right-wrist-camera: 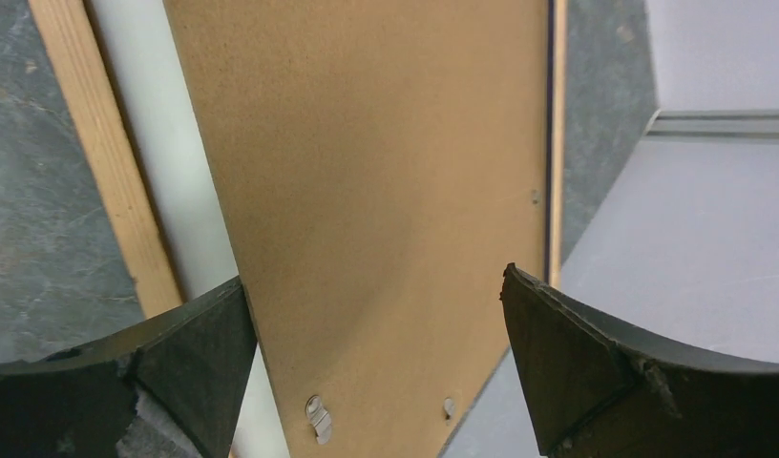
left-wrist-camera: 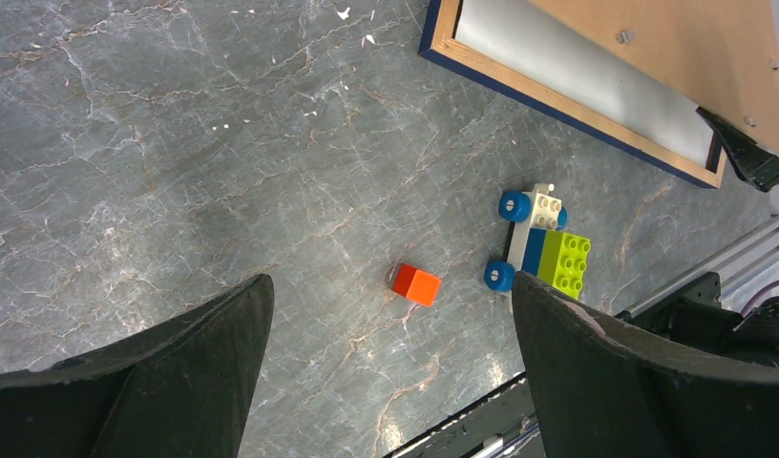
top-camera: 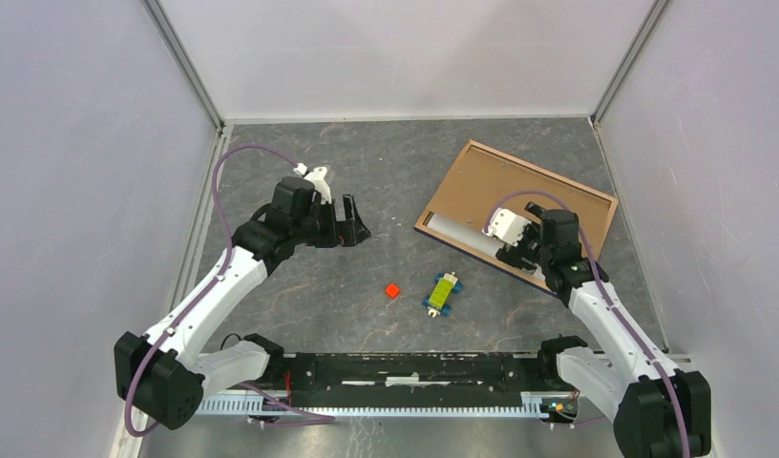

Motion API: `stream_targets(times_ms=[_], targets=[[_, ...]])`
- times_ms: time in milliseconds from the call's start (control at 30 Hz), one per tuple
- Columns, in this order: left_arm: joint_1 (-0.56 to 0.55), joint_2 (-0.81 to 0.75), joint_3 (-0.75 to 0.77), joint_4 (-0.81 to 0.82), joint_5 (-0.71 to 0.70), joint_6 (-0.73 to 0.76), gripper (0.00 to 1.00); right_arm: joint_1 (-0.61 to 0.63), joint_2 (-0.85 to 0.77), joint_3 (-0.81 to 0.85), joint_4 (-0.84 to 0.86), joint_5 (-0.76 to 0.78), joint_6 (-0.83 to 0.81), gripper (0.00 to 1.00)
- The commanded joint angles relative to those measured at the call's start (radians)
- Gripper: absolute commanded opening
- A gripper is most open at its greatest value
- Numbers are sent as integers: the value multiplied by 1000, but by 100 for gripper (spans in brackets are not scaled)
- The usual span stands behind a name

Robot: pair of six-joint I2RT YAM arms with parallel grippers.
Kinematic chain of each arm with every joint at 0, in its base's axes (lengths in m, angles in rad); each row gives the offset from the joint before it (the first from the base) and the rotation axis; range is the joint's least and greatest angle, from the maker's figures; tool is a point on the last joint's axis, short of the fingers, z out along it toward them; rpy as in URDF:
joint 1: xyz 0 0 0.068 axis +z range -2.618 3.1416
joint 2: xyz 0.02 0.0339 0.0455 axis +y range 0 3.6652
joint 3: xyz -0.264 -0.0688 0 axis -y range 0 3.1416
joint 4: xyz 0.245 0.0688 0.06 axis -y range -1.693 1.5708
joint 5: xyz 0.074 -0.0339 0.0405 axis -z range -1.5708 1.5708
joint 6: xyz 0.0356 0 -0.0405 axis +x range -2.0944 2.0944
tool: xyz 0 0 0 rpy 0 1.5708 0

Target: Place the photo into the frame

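Worktop [top-camera: 386, 162] of grey marbled stone, seen from above, carries the frame [top-camera: 444, 185], which lies flat at an angle with its wooden side up. A brown backing board [top-camera: 529, 191] lies inside the frame, slid toward its far side. That leaves a pale strip [top-camera: 459, 230] showing along the frame's near rail. Whether that strip is the photo lying face down, I cannot tell. The right gripper [top-camera: 512, 256] hangs over the frame's near rail, jaws apart. The left gripper [top-camera: 351, 223] hovers well to the left of the frame, jaws also apart and holding nothing. A small red cube [top-camera: 392, 290] and a toy brick car [top-camera: 442, 291] sit on the near side of the frame, the car closer to it.

From the left wrist, both jaws stand wide. The cube and car lie between them and the frame, whose dark blue outer edge shows here.

From the right wrist, the jaws spread wide above the board, gripping nothing. The pale strip runs beside the frame's wooden rail, and two small metal clips [right-wrist-camera: 317, 418] sit on the board.
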Motion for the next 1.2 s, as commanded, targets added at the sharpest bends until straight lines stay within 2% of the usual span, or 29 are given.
stream_targets(times_ms=[0,233,667,1167], targets=[[2,-10,-9,47,21,29,100,3,33,56,14,-22,113,98],[2,-13,-16,58,28,26,100,3,100,61,36,5,185,98],[1,-16,-18,58,25,29,100,4,263,127,-25,42,259,98],[2,-7,-17,58,23,34,100,33,303,223,-172,35,258,98]])
